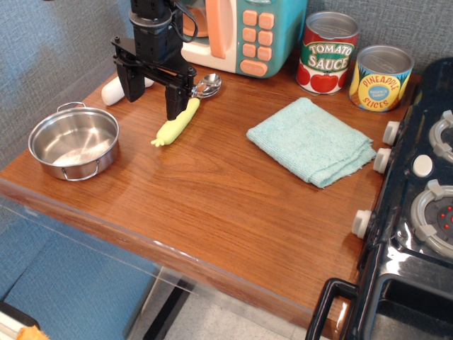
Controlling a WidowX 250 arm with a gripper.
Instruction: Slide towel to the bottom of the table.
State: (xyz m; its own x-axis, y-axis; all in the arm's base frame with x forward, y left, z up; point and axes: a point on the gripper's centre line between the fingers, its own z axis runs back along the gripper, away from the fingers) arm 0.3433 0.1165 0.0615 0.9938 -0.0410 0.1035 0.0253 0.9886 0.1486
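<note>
The folded mint-green towel (312, 140) lies flat on the reddish-brown table (212, 205), at the right side near the toy stove's knobs. My gripper (151, 99) hangs at the back left of the table, far left of the towel. Its two black fingers (174, 99) point down, spread apart and hold nothing. The right finger stands just above the yellow toy corn.
A steel pot (73, 142) sits at the left edge. A yellow corn (178, 123), a metal spoon (207, 85) and a white object (116, 90) lie near the gripper. A toy microwave (244, 32), tomato sauce can (326, 53) and pineapple can (382, 78) line the back. The black stove (417, 212) borders the right.
</note>
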